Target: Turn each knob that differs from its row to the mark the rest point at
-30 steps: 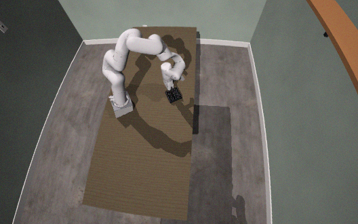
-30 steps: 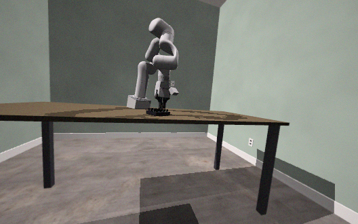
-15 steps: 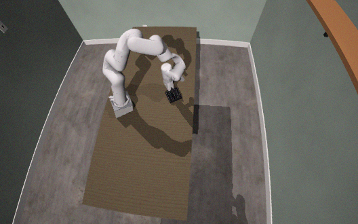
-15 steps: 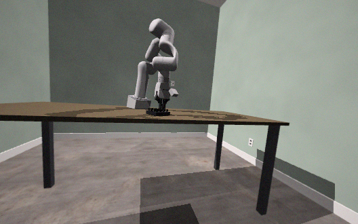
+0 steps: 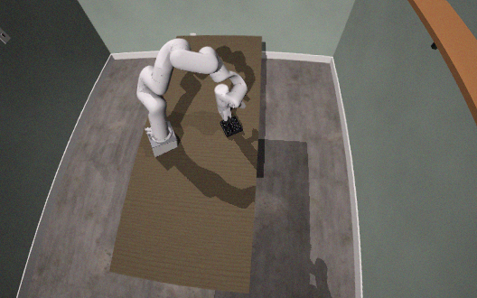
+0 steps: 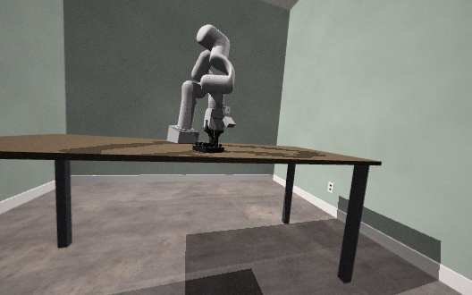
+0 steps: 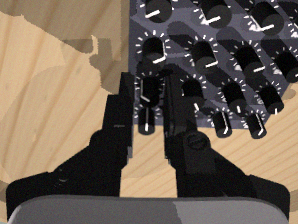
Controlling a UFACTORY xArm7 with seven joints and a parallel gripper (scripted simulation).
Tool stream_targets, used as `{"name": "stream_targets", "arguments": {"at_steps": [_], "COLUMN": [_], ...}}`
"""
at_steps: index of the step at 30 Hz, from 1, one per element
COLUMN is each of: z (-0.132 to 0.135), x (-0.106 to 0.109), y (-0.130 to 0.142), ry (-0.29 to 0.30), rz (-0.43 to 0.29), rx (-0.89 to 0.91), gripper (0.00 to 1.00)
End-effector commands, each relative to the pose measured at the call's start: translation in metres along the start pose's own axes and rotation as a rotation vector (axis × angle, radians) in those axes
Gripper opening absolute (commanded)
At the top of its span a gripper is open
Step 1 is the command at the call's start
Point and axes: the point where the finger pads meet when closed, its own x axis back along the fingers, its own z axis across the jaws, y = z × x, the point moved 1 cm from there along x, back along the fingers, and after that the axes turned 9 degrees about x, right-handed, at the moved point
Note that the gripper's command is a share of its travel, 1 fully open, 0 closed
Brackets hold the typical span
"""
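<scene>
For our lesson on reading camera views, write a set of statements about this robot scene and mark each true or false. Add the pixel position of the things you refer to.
1. The knob box (image 5: 231, 126) (image 6: 208, 148) (image 7: 165, 62) is on the table (image 5: 190, 226) (image 6: 112, 149). True.
2. The gripper (image 6: 214, 139) (image 7: 149, 91) has its fingers spread as wide as they go. False: they stand partly closed, with a narrow gap between them.
3. In the wrist view, knobs show between the two fingers. True.
4. The arm's base (image 5: 163, 147) (image 6: 175, 134) stands on the floor. False: it is mounted on the table.
5. The knobs have white lines on them. True.
6. The knob box is lying upside down. False: its knobs face up.
</scene>
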Motion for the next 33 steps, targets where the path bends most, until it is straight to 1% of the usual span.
{"name": "stream_targets", "arguments": {"at_steps": [1, 23, 24, 33], "z": [0.0005, 0.0005, 0.0005, 0.0005], "x": [0.0007, 0.0007, 0.0007, 0.0007], "y": [-0.0009, -0.0009, -0.0009, -0.0009], "ry": [0.001, 0.001, 0.001, 0.001], "rz": [0.002, 0.002, 0.002, 0.002], "rx": [0.0, 0.0, 0.0, 0.0], "gripper": [0.19, 0.19, 0.08, 0.08]}}
